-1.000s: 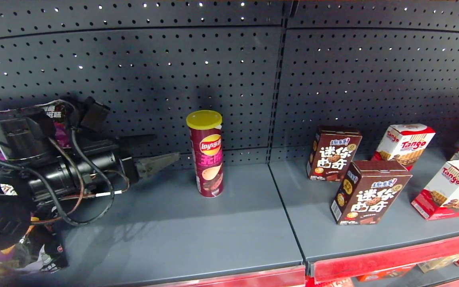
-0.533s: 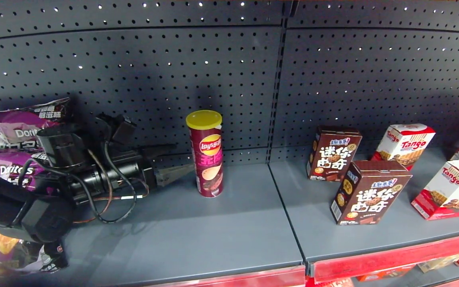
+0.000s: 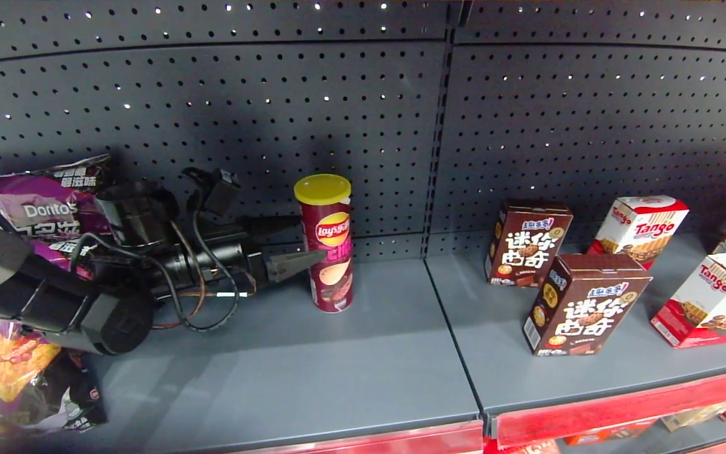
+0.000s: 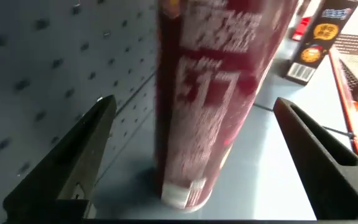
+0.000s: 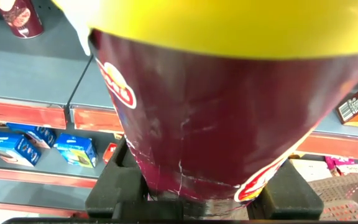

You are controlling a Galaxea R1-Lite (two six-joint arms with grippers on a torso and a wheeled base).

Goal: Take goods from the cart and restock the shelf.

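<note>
Space flanks upright can (image 3: pixel 331 246) inside spread jaws of left gripper (image 4: pixel 194 104); right gripper (image 5: pixel 202 198) clamps second can (image 5: pixel 229 112).

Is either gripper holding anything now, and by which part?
Right gripper holds a chips can by its maroon body; left gripper open around shelved can.

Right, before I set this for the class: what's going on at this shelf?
The left gripper is open around a chip can that stands upright on the shelf. It has one finger on each side and has not closed on it. The right gripper holds a second can with a yellow lid, out in front of the shelf.
</note>
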